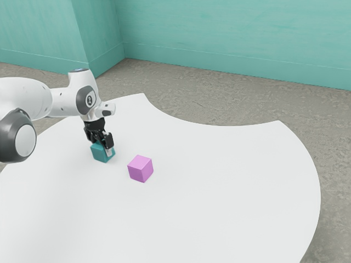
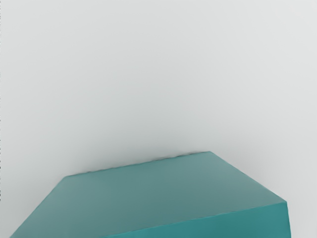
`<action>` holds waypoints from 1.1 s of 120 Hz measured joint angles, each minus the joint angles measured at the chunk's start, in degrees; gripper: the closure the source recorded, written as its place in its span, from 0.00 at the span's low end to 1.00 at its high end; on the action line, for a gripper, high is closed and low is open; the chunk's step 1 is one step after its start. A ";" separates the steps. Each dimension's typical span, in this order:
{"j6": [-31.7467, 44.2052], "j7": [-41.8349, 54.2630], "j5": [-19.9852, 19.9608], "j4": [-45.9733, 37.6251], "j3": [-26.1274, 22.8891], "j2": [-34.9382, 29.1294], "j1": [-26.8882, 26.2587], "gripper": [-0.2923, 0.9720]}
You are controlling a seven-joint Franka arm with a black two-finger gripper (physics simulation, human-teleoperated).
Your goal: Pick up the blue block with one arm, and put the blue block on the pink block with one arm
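The blue block (image 1: 100, 153), teal in colour, sits on the white table (image 1: 219, 186) toward the exterior view's left. My black gripper (image 1: 102, 143) comes straight down onto it, a finger against each of two opposite sides, shut on it. The block's base looks level with the table surface. In the wrist view the blue block (image 2: 163, 198) lies directly under my hand, with white table beyond it. The pink block (image 1: 140, 167) stands on the table a short way to the exterior view's right of the blue block, apart from it and from the gripper.
The table has a curved edge at the back and on the exterior view's right, with grey floor (image 1: 247, 93) past it and teal walls (image 1: 219, 33) behind. My white arm (image 1: 33, 115) reaches in from the exterior view's left.
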 joint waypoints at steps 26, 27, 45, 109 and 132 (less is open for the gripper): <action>-0.11 -0.35 0.10 -0.01 -0.01 -1.19 -0.07 0.46; -0.13 -0.36 0.12 -0.01 -0.01 -1.31 -0.07 0.46; -0.60 -0.54 0.33 -0.15 -0.03 -3.14 -0.09 0.47; -2.46 -3.97 4.39 -6.38 -8.97 -10.90 -1.62 0.47; -2.14 -6.45 4.94 -7.52 -10.11 -11.15 -2.33 0.47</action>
